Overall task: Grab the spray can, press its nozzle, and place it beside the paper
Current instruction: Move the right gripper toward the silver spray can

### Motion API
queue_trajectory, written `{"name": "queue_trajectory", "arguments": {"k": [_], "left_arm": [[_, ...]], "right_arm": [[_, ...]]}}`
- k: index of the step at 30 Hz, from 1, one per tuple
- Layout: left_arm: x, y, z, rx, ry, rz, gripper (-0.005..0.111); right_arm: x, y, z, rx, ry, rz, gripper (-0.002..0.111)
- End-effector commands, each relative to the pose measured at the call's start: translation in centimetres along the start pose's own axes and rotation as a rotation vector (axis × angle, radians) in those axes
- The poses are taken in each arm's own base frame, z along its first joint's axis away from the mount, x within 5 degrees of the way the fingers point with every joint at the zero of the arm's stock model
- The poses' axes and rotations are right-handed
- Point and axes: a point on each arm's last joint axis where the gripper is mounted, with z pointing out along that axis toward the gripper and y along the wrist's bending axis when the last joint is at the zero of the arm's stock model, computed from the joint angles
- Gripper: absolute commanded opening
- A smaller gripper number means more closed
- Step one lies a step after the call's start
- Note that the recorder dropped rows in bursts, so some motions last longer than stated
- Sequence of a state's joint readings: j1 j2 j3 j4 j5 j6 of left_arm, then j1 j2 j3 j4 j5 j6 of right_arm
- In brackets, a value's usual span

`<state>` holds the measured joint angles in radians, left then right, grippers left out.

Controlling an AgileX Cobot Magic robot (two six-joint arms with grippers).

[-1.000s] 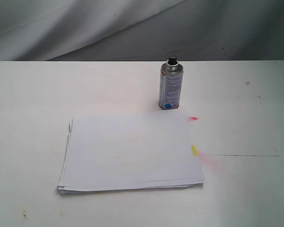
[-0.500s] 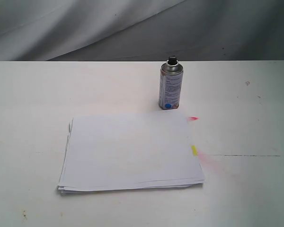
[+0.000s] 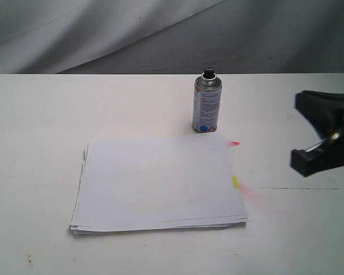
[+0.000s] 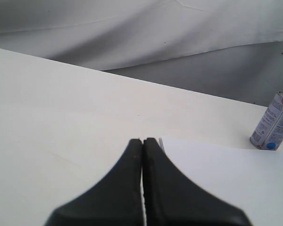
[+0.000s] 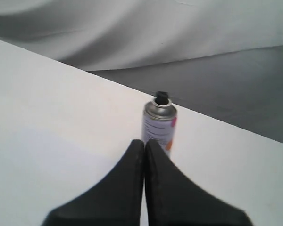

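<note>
The spray can [image 3: 207, 109] stands upright on the white table, just behind the far right corner of the paper [image 3: 160, 183]. Its black nozzle [image 3: 208, 73] points up. My right gripper [image 3: 318, 134] reaches in from the right edge, well apart from the can. The right wrist view shows the gripper [image 5: 145, 141] shut and empty, with the can [image 5: 159, 125] and its nozzle [image 5: 162, 97] straight ahead. My left gripper [image 4: 143, 140] is shut and empty well above the table, short of the paper [image 4: 226, 179], with the can [image 4: 273, 122] far off. It does not show in the exterior view.
A pink tab [image 3: 234, 143] and a yellow tab [image 3: 235, 183] stick out of the paper's right edge. A faint pink stain [image 3: 255, 195] marks the table [image 3: 40, 114] beside them. A grey cloth backdrop [image 3: 103, 34] hangs behind the table's far edge.
My right gripper has come into the exterior view from the right edge. The can and the paper have not moved.
</note>
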<state>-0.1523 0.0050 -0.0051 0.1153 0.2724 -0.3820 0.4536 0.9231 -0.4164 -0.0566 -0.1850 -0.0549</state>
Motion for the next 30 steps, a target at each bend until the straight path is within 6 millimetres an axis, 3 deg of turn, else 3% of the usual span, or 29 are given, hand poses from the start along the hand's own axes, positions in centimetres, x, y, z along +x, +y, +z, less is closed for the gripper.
{"name": "queue_trajectory", "arguments": {"k": [1,12,22,30], "left_arm": [[0.1,0.0,0.0,-0.001,-0.006,-0.003,0.000],[0.1,0.0,0.0,-0.001,-0.006,-0.003,0.000],[0.1,0.0,0.0,-0.001,-0.006,-0.003,0.000],[0.1,0.0,0.0,-0.001,-0.006,-0.003,0.000]], "right_arm": [[0.3,1.8,2.9,-0.082,-0.068,-0.008,0.000],[3.9,2.5,8.2,-0.071,-0.092,0.041,0.000],[7.9,0.7,11.9,0.059,-0.090,0.100,0.000],[9.1,0.0,16.4,0.001,-0.075,0.108,0.000]]}}
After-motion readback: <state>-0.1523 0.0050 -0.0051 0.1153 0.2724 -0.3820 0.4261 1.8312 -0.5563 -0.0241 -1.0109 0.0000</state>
